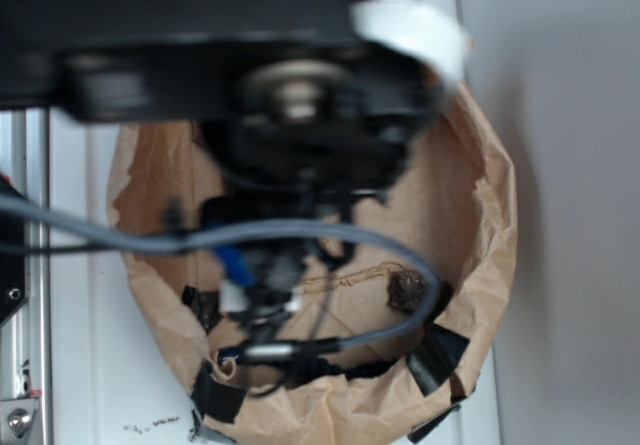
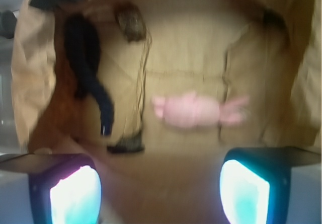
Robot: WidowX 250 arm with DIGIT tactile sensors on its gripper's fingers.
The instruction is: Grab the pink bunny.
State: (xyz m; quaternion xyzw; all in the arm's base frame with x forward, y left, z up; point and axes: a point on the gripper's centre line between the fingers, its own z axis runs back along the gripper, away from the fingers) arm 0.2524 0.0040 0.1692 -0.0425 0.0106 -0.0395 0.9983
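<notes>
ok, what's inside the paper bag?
Inside the paper bag: pink bunny lying on the floor, a dark cord, small dark clumps. In the exterior view the arm hides the bunny.

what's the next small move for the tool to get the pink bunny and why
Probably descend straight toward the small fuzzy pale-pink plush bunny. In the wrist view it lies flat on the floor of the brown paper bag, apart from the open tool, roughly between the finger lines. The view is blurred, so go slowly.
</notes>
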